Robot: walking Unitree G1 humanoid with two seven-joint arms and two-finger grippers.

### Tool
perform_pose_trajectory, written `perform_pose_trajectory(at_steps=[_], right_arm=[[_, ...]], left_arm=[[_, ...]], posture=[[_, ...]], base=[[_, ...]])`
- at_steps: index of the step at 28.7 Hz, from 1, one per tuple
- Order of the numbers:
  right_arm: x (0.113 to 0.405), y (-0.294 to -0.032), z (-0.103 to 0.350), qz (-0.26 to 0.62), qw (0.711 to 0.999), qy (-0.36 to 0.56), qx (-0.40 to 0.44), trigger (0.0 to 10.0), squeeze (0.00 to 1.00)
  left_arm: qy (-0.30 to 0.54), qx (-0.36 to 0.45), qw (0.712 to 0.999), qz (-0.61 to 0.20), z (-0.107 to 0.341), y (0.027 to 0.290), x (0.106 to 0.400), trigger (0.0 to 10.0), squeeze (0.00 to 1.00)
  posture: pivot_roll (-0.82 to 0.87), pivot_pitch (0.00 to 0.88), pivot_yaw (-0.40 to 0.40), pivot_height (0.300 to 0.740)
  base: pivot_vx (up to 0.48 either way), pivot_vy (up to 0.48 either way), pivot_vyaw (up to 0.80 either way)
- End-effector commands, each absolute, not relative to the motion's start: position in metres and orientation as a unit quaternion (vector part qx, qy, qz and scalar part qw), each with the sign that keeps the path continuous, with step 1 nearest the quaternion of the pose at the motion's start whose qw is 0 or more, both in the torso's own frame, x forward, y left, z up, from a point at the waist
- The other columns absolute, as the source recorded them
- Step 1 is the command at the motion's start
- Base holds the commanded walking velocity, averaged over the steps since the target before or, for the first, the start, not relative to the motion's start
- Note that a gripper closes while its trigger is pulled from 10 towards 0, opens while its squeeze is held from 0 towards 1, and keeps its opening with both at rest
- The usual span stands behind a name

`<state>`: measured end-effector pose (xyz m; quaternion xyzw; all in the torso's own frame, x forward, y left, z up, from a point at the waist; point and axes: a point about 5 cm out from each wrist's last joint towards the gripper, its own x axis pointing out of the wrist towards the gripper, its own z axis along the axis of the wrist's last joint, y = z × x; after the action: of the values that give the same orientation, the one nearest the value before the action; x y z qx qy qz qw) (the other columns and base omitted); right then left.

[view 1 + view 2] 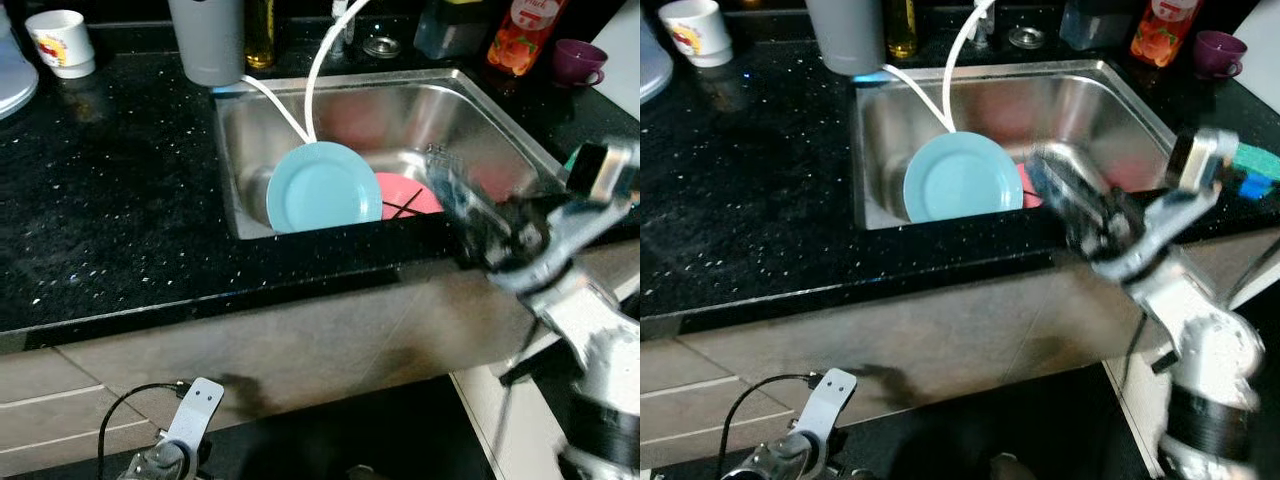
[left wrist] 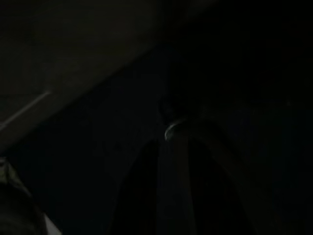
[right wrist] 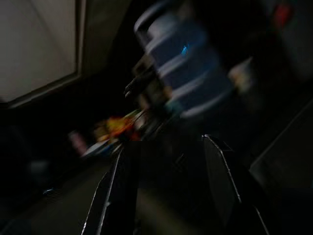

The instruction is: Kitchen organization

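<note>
R gripper (image 1: 455, 195) blurred over sink's near-right rim, fingers apart in wrist view, holding nothing | blue plate (image 1: 322, 187) leaning at near wall of sink (image 1: 480, 110), pink plate (image 1: 412, 196) just right of it | step: likely reach for plates | next: lower, close on a rim | L arm idle, low.

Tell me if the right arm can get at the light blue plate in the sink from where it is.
Probably yes. The right tool hangs over the sink's front edge, beside the light blue plate leaning there, with only the pink plate between them.
</note>
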<state>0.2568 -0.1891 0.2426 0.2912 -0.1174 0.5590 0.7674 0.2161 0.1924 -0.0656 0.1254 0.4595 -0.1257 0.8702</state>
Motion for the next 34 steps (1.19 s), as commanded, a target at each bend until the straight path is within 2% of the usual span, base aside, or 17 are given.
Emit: perform_pose_trajectory(at_steps=[1,3,9,13,15,17,20,21,24,26,33,34], right_arm=[[0.251,-0.194,0.231,0.561,0.771,-0.086,0.289,10.0,0.00],[0.252,-0.208,0.206,0.522,0.801,-0.038,0.289,10.0,0.00],[0.235,-0.235,0.170,0.471,0.831,0.038,0.292,10.0,0.00],[0.231,-0.243,0.129,0.412,0.868,0.149,0.235,10.0,0.00],[0.235,-0.252,0.090,0.337,0.897,0.227,0.175,10.0,0.00],[0.235,-0.255,0.079,0.314,0.903,0.247,0.155,10.0,0.00],[0.244,-0.272,0.040,0.172,0.931,0.291,0.141,10.0,0.00],[0.242,-0.280,0.019,0.083,0.937,0.321,0.109,10.0,0.00],[0.240,-0.282,0.012,0.055,0.935,0.333,0.104,10.0,0.00],[0.233,-0.284,-0.005,0.002,0.926,0.369,0.075,10.0,0.00],[0.211,-0.263,-0.045,-0.039,0.897,0.437,0.056,10.0,0.00],[0.206,-0.259,-0.052,-0.046,0.889,0.455,0.023,10.0,0.00]], left_arm=[[0.478,0.132,0.859,-0.129,-0.071,0.194,0.207,10.0,0.00],[0.479,0.133,0.858,-0.129,-0.071,0.193,0.207,10.0,0.00],[0.482,0.135,0.856,-0.131,-0.071,0.192,0.207,10.0,0.00],[0.483,0.136,0.855,-0.131,-0.071,0.193,0.207,10.0,0.00],[0.484,0.135,0.855,-0.131,-0.071,0.192,0.207,10.0,0.00],[0.484,0.135,0.855,-0.131,-0.071,0.192,0.207,10.0,0.00],[0.484,0.132,0.855,-0.130,-0.072,0.192,0.207,10.0,0.00],[0.485,0.130,0.855,-0.128,-0.072,0.191,0.206,10.0,0.00],[0.486,0.129,0.855,-0.127,-0.072,0.191,0.206,10.0,0.00],[0.489,0.127,0.854,-0.125,-0.072,0.191,0.206,10.0,0.00],[0.505,0.112,0.850,-0.102,-0.075,0.193,0.202,10.0,0.00],[0.507,0.110,0.849,-0.100,-0.075,0.193,0.202,10.0,0.00]], posture=[[0.02,0.102,-0.020,0.740],[0.02,0.099,-0.021,0.740],[0.02,0.106,-0.019,0.740],[0.00,0.110,-0.019,0.740],[0.00,0.115,-0.021,0.740],[0.00,0.115,-0.021,0.740],[0.01,0.116,-0.024,0.740],[0.01,0.117,-0.026,0.740],[0.01,0.114,-0.028,0.740],[0.01,0.122,-0.031,0.740],[0.01,0.120,-0.042,0.740],[0.01,0.123,-0.044,0.740]], base=[[-0.289,0.000,0.00],[-0.306,0.000,0.00],[-0.325,0.000,0.00],[-0.330,0.000,0.00],[-0.330,0.000,0.00],[-0.330,0.000,0.00],[-0.326,0.000,0.00],[-0.326,0.000,0.00],[-0.321,0.000,0.00],[-0.319,0.000,0.00],[-0.311,0.000,0.00],[-0.307,0.000,0.00]])
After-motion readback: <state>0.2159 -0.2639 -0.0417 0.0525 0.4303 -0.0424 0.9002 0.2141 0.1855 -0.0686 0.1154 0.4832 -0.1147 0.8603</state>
